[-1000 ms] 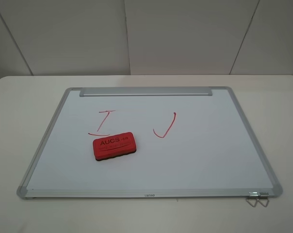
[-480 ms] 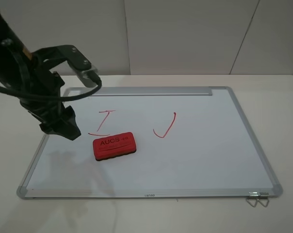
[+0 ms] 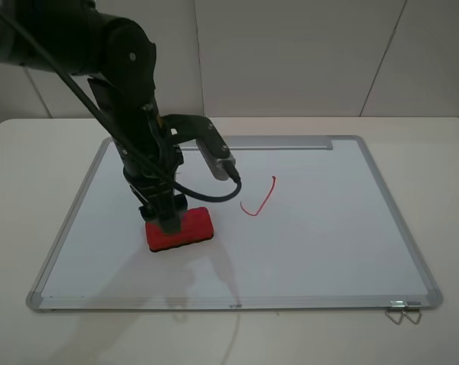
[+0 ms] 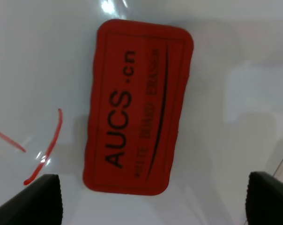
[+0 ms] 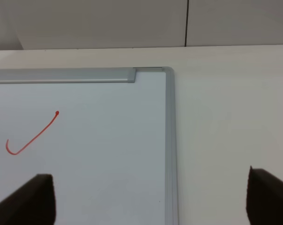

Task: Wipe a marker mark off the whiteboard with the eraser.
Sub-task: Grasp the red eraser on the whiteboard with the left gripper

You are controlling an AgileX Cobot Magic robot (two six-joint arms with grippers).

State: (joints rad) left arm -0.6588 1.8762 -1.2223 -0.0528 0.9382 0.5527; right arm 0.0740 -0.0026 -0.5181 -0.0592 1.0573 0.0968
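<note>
Both spread wide, left claw above the rounded-rectangle red eraser, right claw facing glossy whiteboard.

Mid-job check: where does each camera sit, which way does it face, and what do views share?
Exterior high: mounted high, looking down across the whiteboard toward the wall; shows the left arm, left gripper over the eraser.
Left wrist: faces down onto the eraser; both open fingertips show.
Right wrist: looks slanting over the whiteboard's corner and check-mark stroke; only the right gripper, open, shows.
Shared: eraser in exterior and left wrist; check-mark stroke in exterior and right wrist.
</note>
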